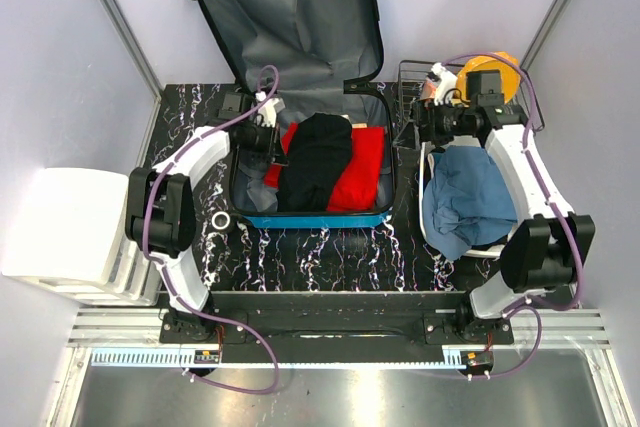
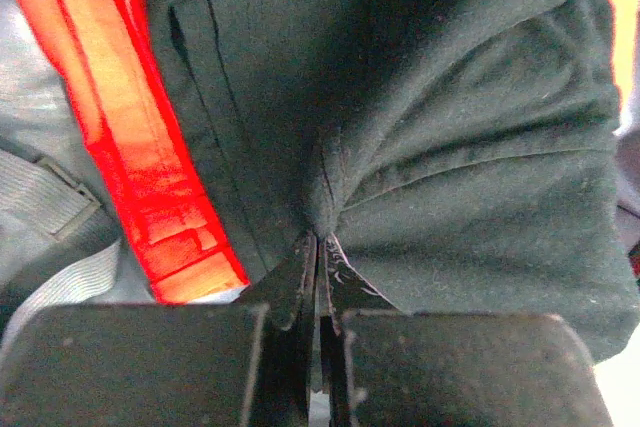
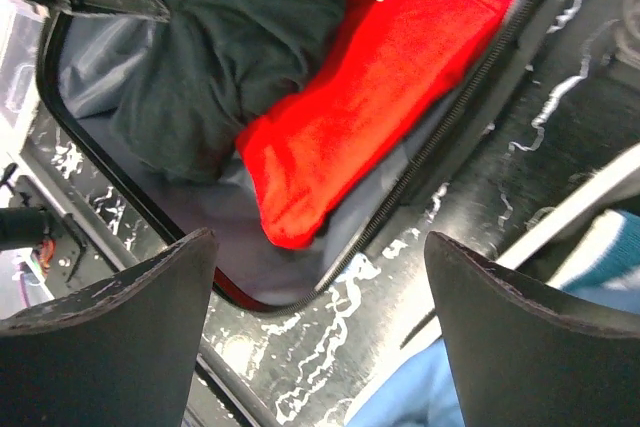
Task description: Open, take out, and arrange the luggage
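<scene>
Pale walls (image 1: 60, 67) enclose the black marbled bench (image 1: 300, 257) carrying the open luggage (image 1: 300, 7). The left fingers (image 2: 290, 287) pinch a black garment (image 1: 315, 157); the right fingers (image 3: 110, 337) stand apart.

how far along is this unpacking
Done: the luggage stands open, lid up, and a blue garment lies outside it on the right. In hand: the left gripper is shut on the black garment. Left: lifting that out, then the red garment under it. The right gripper is open, holding nothing.
</scene>
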`<state>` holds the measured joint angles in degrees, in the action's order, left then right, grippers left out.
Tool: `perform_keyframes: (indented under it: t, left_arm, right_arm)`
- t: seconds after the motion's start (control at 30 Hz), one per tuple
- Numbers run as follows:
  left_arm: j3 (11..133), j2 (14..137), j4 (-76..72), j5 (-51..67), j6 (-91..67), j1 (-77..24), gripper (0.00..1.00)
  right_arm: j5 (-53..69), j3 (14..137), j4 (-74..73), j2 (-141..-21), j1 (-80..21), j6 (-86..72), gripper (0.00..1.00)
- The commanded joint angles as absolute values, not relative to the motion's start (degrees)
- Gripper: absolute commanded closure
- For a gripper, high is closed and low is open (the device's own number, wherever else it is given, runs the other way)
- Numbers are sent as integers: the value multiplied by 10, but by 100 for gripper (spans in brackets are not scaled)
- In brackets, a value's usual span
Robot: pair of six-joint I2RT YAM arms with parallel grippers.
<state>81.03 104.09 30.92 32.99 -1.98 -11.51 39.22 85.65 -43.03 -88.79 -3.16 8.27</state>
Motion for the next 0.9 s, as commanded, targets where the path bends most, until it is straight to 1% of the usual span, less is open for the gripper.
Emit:
perform_keyframes:
  t: [0.0, 0.13, 0.2, 0.37, 0.53, 0.73, 0.87]
  left_arm:
    - [799, 1049, 294, 323, -4, -117, 100]
    - [784, 1049, 277, 330, -16, -126, 100]
    - [780, 1049, 272, 328, -18, -135, 100]
    - [768, 1047, 266, 324, -20, -145, 100]
    - [756, 1040, 261, 323, -21, -144, 100]
    - [742, 1027, 261, 314, -13, -144, 100]
    - [728, 1027, 261, 307, -4, -142, 100]
  right_arm:
    - [424, 867, -367, -929, -61, 4, 7]
    - [428, 871, -341, -975, -109, -76, 0]
    - [431, 876, -334, -1008, -126, -123, 0]
    - [369, 923, -317, -1077, -182, -239, 0]
    - [287, 960, -307, -1125, -218, -270, 0]
    - [265, 977, -311, -1158, -234, -294, 0]
    - [276, 980, -311, -1167, -235, -301, 0]
